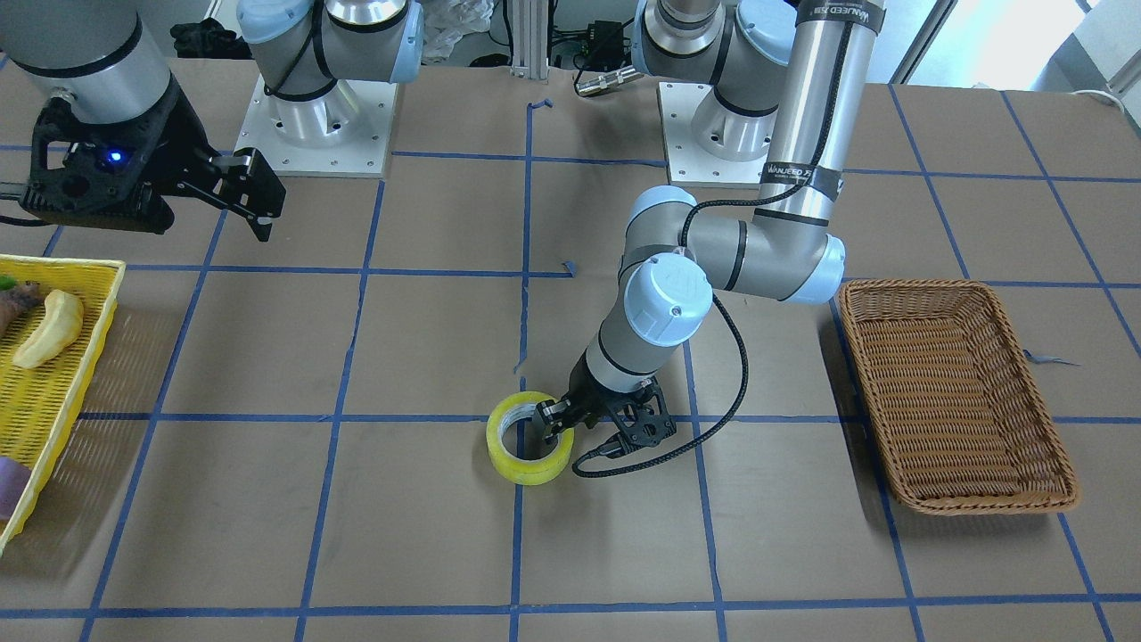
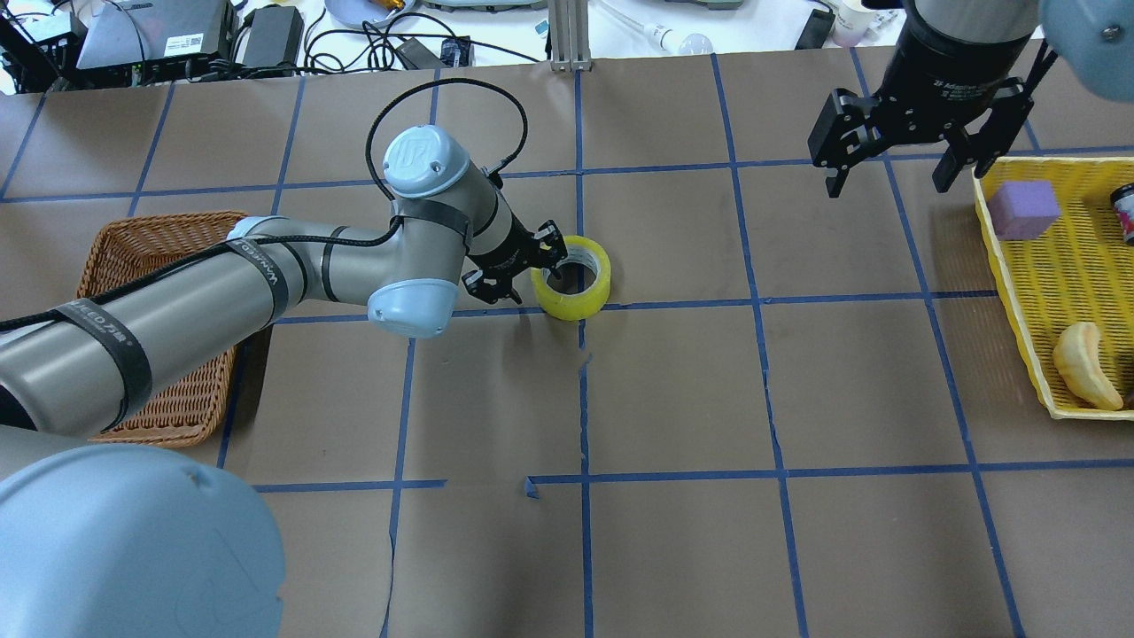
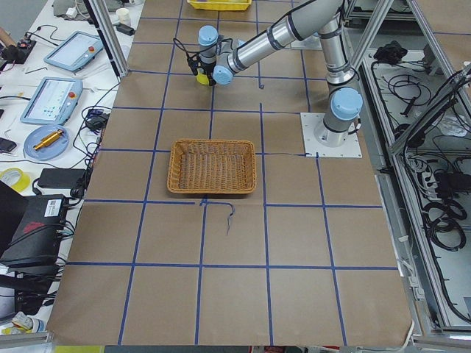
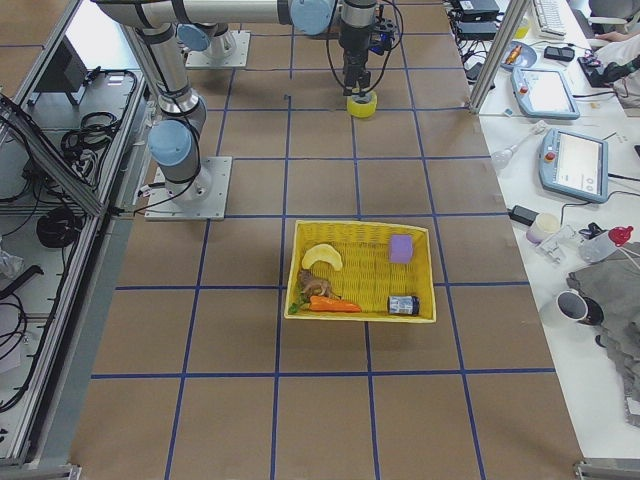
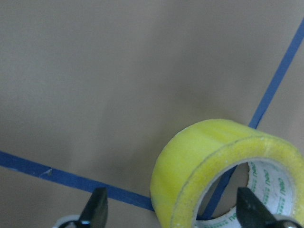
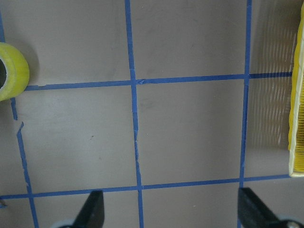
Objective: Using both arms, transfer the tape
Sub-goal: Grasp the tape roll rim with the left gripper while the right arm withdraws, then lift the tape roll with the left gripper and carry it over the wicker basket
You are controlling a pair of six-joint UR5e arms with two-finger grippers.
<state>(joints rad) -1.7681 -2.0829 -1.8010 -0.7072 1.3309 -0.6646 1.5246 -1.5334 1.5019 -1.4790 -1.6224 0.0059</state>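
Note:
The tape (image 1: 530, 468) is a bright yellow roll lying flat on the brown table near a blue grid crossing; it also shows in the overhead view (image 2: 585, 301), the left wrist view (image 5: 199, 156) and at the left edge of the right wrist view (image 6: 12, 71). My left gripper (image 2: 521, 266) is low at the roll, open, with its jaws straddling the ring's near wall: one finger (image 5: 249, 206) sits in the hole, the other outside. My right gripper (image 2: 889, 180) is open and empty, raised well to the roll's right, beside the yellow basket.
A brown wicker basket (image 2: 159, 221) sits under my left arm's forearm. A yellow mesh basket (image 2: 1019, 292) at the right edge holds a pale banana-shaped item (image 2: 1081, 363) and a purple block (image 2: 1023, 208). Blue tape lines form a grid on the table.

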